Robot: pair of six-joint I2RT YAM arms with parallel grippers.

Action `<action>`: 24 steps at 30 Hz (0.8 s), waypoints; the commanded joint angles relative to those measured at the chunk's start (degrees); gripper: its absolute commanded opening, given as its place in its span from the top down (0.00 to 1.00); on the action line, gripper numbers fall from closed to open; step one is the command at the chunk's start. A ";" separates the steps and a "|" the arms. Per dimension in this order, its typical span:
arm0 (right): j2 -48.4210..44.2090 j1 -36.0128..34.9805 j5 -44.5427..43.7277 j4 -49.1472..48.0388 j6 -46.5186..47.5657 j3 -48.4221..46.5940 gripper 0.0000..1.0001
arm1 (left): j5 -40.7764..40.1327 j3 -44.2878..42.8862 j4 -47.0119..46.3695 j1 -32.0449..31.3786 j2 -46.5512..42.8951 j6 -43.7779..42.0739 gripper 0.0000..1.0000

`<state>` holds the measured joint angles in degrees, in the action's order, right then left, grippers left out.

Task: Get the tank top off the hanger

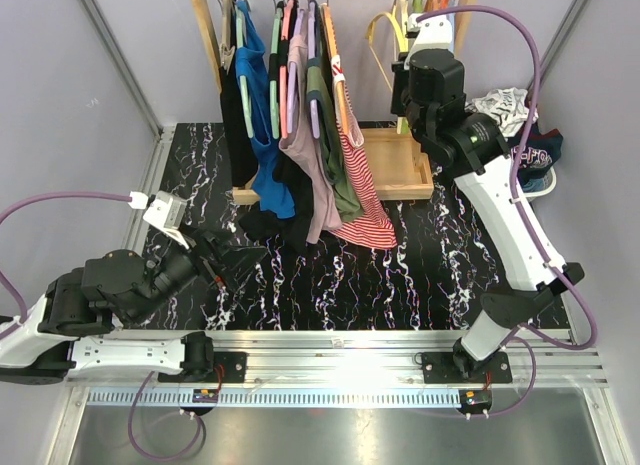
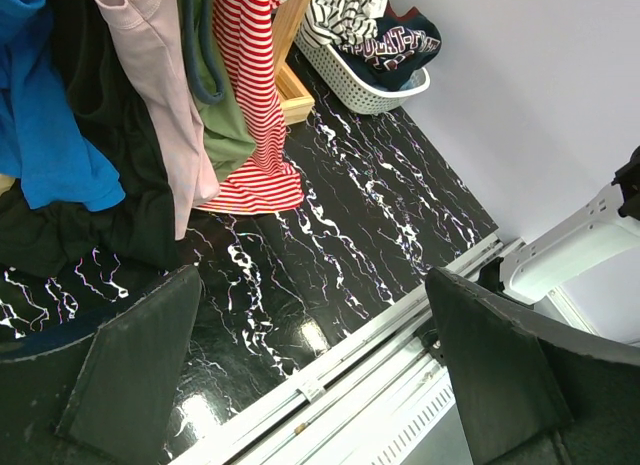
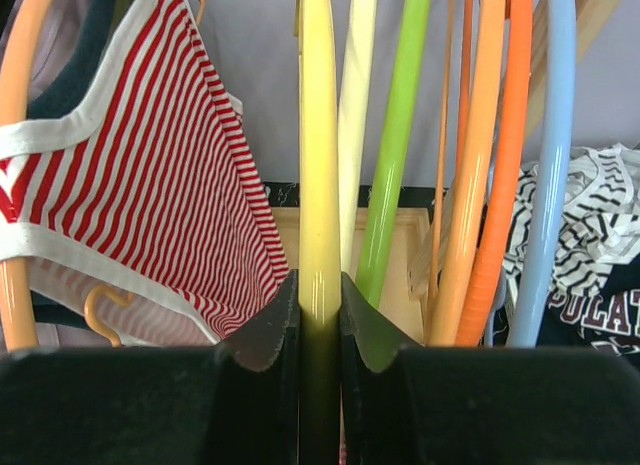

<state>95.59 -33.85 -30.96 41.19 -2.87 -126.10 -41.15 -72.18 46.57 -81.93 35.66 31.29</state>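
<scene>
The red-and-white striped tank top [image 1: 362,190] hangs on an orange hanger [image 1: 335,60] at the right end of the row of clothes on the wooden rack. It also shows in the left wrist view [image 2: 250,95] and in the right wrist view [image 3: 150,165]. My right gripper [image 1: 410,63] is up at the rail, to the right of the tank top. In the right wrist view this gripper [image 3: 320,305] is shut on an empty yellow hanger [image 3: 320,135]. My left gripper [image 1: 235,255] is high over the table at the front left. It is open and empty [image 2: 315,325].
Blue, black, pink and green garments [image 1: 290,135] hang left of the tank top. Several empty green, orange and blue hangers [image 3: 480,155] hang right of the yellow one. The rack's wooden base [image 1: 400,165] is below. A white basket of clothes [image 1: 525,150] stands at the far right.
</scene>
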 commanded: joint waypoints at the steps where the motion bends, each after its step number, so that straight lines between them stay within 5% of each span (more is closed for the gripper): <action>1: -1.72 0.10 -0.60 0.82 -1.52 -2.92 1.00 | -1.04 0.29 -3.24 -0.16 -0.77 -0.53 0.01; 2: -2.25 0.10 -0.07 2.04 -1.96 -2.75 1.00 | -0.95 0.29 -3.32 -0.16 -0.85 -0.53 0.01; 7: -9.36 0.10 7.56 5.74 -3.80 -2.48 0.31 | -1.13 0.02 -3.15 -0.16 -1.03 -0.53 0.01; 8: -10.15 0.10 12.63 7.48 -3.98 -2.92 0.26 | -1.22 0.11 -3.24 -0.25 -1.03 -0.53 0.01; 14: -6.38 0.10 32.79 19.54 -5.47 -17.25 0.23 | -1.13 -0.41 -3.41 -0.16 -0.59 -1.23 0.01; 24: 4.85 0.01 41.24 16.04 -6.00 -21.55 0.28 | -0.51 -1.47 -2.45 -0.16 -0.24 -1.49 0.01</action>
<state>94.39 -33.76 6.17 57.69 -8.12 -147.76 -41.15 -72.16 46.46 -81.93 35.24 30.24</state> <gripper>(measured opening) 0.737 0.988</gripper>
